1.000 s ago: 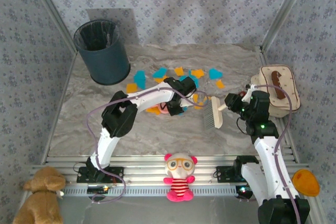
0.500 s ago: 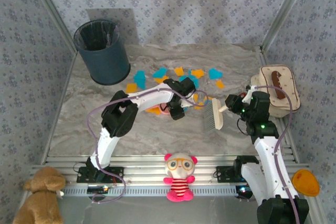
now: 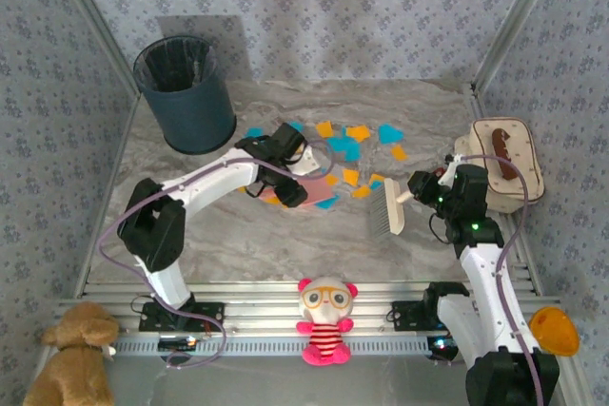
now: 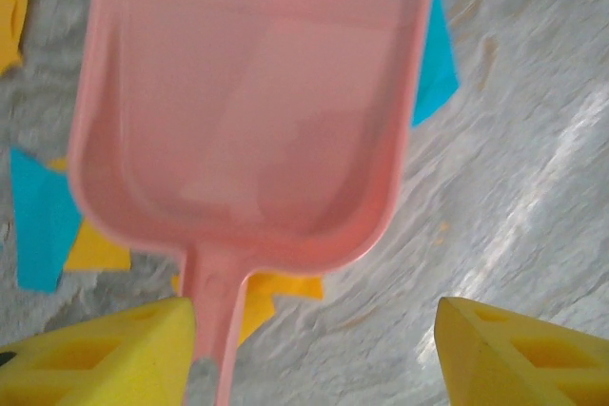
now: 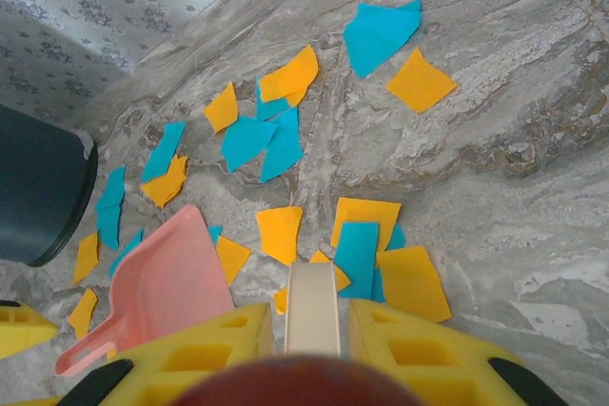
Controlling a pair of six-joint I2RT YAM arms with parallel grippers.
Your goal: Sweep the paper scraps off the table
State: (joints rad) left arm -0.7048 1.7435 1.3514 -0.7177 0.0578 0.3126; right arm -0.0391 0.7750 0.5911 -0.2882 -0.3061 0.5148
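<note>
Marbled grey table [image 3: 228, 235], 2 arms over scattered paper.
At the far left corner stands a dark bin [image 3: 186, 92]. Mid-table, a pink dustpan [image 4: 247, 121] lies flat among orange and blue paper scraps [image 5: 381, 30]. The left gripper [image 4: 314, 320] gapes wide, the pan's handle just beside 1 finger, and the right gripper [image 5: 312, 325] clamps the brush [image 3: 387, 208] handle.

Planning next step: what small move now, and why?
Probably close the left gripper on the handle of the pink plastic dustpan. The handle lies ungripped between its open jaws, while the right gripper holds the cream-handled brush beside the orange and blue paper scraps.
</note>
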